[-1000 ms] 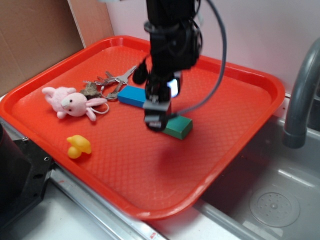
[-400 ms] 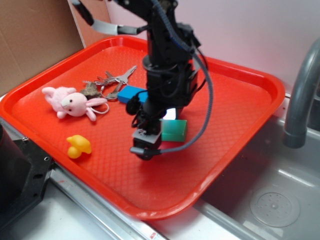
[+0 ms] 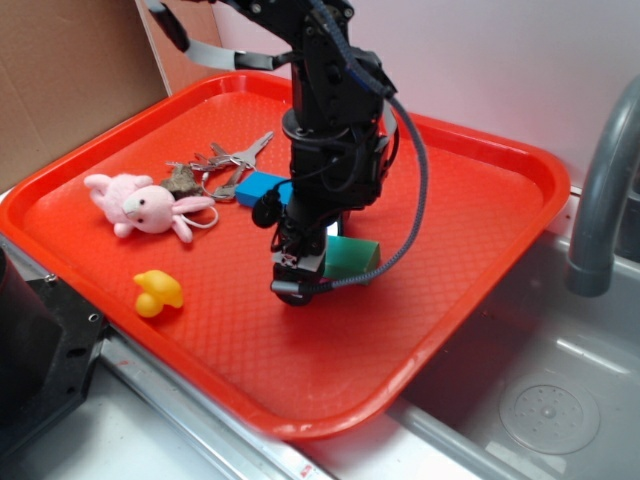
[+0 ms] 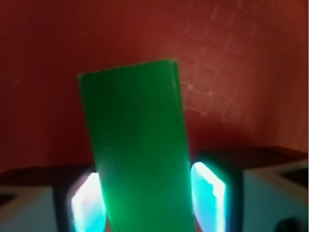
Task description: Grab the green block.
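Green block [image 4: 137, 145] half-hidden; hand [image 3: 297, 280] straddles it

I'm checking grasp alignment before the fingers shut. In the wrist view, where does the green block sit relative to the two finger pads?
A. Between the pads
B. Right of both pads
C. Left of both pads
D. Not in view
A: in the wrist view the green block runs up the middle of the gripper, with one lit pad on each side of it.

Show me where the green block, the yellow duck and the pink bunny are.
green block [image 3: 352, 259], exterior view, on its visible green face beside the arm.
yellow duck [image 3: 158, 293], exterior view, on its body.
pink bunny [image 3: 146, 207], exterior view, on its head.
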`<state>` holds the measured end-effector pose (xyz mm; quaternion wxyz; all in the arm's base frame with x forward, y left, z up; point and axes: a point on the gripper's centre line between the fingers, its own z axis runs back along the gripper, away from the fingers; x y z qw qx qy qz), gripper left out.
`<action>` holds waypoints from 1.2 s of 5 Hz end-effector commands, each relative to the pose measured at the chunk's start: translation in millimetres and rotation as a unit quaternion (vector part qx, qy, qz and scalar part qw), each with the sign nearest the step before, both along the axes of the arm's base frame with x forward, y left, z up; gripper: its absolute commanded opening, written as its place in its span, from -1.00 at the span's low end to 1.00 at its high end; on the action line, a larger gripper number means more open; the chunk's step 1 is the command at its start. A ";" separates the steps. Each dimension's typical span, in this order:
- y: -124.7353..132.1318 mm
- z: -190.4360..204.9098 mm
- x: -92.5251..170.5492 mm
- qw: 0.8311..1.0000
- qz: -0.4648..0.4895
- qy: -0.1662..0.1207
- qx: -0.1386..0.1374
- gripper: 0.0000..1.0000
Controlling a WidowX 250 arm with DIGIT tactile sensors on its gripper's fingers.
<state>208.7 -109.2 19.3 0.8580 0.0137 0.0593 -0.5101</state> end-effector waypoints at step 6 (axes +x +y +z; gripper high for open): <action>74.5 227.4 -33.2 0.878 0.472 -0.067 -0.049 -1.00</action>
